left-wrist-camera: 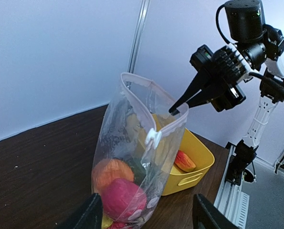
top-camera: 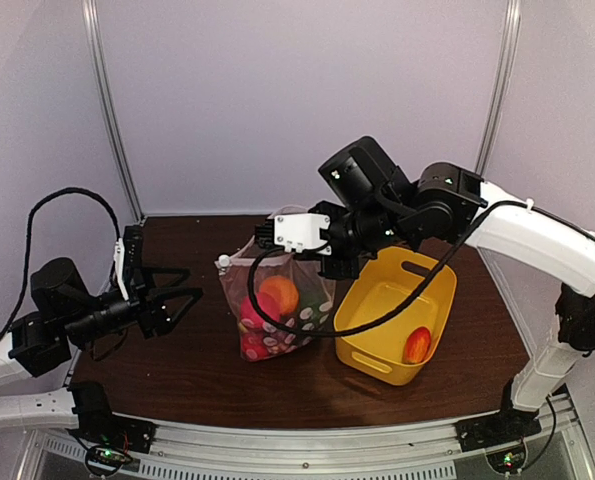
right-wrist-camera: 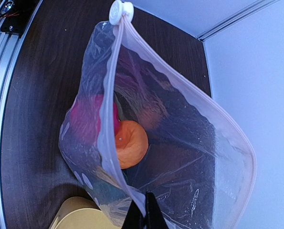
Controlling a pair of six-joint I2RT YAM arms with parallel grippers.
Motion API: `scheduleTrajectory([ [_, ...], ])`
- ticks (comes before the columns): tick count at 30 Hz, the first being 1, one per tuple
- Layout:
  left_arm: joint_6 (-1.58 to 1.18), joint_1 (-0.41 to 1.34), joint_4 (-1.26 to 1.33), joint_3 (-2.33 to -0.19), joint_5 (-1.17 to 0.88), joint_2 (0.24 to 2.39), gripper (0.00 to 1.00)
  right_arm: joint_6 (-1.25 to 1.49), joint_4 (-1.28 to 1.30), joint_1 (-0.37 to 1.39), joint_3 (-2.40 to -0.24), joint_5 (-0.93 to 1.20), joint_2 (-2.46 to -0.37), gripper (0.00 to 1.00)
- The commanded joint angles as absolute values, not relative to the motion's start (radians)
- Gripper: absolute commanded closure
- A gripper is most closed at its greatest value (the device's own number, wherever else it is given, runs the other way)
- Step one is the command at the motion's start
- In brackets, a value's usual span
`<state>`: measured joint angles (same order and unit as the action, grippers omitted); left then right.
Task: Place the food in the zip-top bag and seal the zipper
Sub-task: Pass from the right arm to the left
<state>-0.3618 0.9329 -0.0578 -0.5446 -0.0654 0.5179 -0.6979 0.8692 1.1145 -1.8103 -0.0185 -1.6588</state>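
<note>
The clear dotted zip-top bag (top-camera: 295,320) stands upright mid-table with its mouth open. Inside it are an orange fruit (right-wrist-camera: 132,143), a pink one (left-wrist-camera: 122,198) and darker pieces. The white zipper slider (right-wrist-camera: 118,11) sits at the end of the rim nearest the left arm. My right gripper (right-wrist-camera: 144,210) is shut on the bag's zipper rim at the opposite end and holds it up; it also shows in the top view (top-camera: 262,238). My left gripper (top-camera: 192,282) is open and empty, left of the bag and apart from it. One red-orange fruit (top-camera: 417,345) lies in the yellow tub.
The yellow tub (top-camera: 377,300) with handle slots stands just right of the bag, touching or nearly touching it. A black cable hangs from the right arm across the front of the bag. Walls close the back and sides.
</note>
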Motion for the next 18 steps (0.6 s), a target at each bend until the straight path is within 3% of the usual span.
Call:
scheduleTrajectory([
  [1,-0.295,0.937,0.110,-0.522,-0.117,0.536,0.36,-0.665,0.864,1.106,-1.842,-0.002,-1.653,1.00],
  [10,-0.255,0.942,0.143,-0.576,-0.132,0.704,0.40,-0.657,0.877,1.100,-1.879,-0.002,-1.676,1.00],
  [18,-0.231,0.942,0.178,-0.604,-0.039,0.771,0.52,-0.655,0.887,1.095,-1.903,0.026,-1.699,1.00],
])
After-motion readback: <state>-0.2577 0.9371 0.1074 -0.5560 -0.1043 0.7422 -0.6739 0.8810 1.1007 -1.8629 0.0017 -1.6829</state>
